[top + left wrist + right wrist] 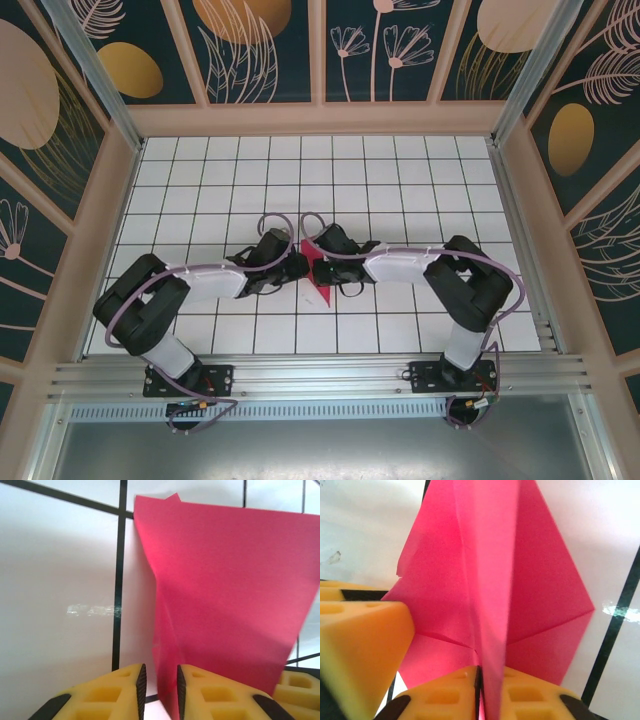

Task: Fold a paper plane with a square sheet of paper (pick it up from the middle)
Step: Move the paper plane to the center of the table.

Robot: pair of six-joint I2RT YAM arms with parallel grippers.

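The paper [322, 288] sits mid table [400, 180], its centre ridge pinched by the closed right fingers [450, 696]; left fingers [212, 692] stand slightly parted astride its edge; hold the ridge taut and crease evenly.

The left arm [200, 282] and right arm [410, 266] flank the paper plane [318, 274]; far table [300, 165] open.

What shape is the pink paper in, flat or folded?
Folded: the paper shows creases and overlapping flaps, and a raised ridge stands pinched in the right gripper.
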